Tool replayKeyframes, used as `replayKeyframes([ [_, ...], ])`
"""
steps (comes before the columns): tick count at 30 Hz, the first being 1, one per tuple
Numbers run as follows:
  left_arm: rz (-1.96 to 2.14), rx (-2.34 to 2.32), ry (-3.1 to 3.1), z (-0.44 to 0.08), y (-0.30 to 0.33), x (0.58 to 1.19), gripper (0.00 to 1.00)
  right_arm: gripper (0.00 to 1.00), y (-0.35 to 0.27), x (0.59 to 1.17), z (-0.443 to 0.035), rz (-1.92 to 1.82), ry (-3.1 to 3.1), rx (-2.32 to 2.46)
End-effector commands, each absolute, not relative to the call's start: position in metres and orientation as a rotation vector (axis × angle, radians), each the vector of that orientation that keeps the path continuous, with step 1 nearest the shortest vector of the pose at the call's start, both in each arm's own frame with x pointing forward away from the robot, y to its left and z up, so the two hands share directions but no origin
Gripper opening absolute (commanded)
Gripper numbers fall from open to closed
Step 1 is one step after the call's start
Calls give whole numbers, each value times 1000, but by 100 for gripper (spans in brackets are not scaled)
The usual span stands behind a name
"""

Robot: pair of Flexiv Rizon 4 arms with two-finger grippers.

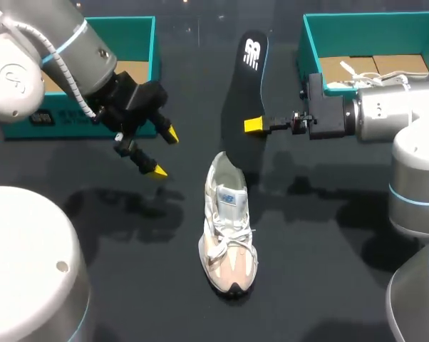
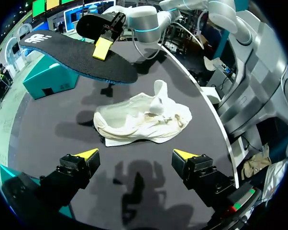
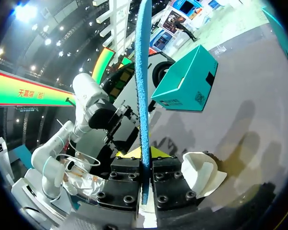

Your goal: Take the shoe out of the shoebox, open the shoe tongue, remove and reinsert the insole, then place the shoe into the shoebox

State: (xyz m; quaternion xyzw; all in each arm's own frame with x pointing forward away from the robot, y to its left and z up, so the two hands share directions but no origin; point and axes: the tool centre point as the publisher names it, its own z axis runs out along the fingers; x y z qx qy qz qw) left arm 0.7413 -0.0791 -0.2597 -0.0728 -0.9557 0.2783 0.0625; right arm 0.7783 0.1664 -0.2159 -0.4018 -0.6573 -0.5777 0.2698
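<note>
Dark and matte, the worktop carried everything, with the left arm coming in from one side and the right arm from the other. Two teal boxes sat along the far edge, well apart: the left shoebox behind the left arm, and the right shoebox behind the right arm, with something white and laced lying in it. In the open middle the shoe stood on its sole, outside both boxes, toe toward the robot and heel opening toward the far edge. The black insole was out of the shoe and clear of the worktop. The right jaws were clamped on its near end, one yellow tip on its upper face. The right wrist view showed its blue edge running straight out between the fingers. The left jaws stood wide open and empty, near the heel on its left, with the shoe lying broadside ahead of them.

The insole's long axis ran nearly in line with the shoe's, and its gripped end hung just beyond and above the heel collar. Reinsertion looked to be the step in hand. That near end would have to tip down into the opening, and the free left jaws seemed well placed to steady the shoe.
</note>
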Motion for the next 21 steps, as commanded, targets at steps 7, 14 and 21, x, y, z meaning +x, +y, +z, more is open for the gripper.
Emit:
replayKeyframes([
  [7,821,-187,-2944,-273,-91,739,100,0,170,778,-225,-1591,-1758,-1063],
  [14,762,-165,-2995,-299,-100,734,100,0,181,777,-240,-1696,-1763,-946],
  [21,746,-160,-3010,-307,-106,735,100,0,186,777,-248,-1784,-1788,-865],
])
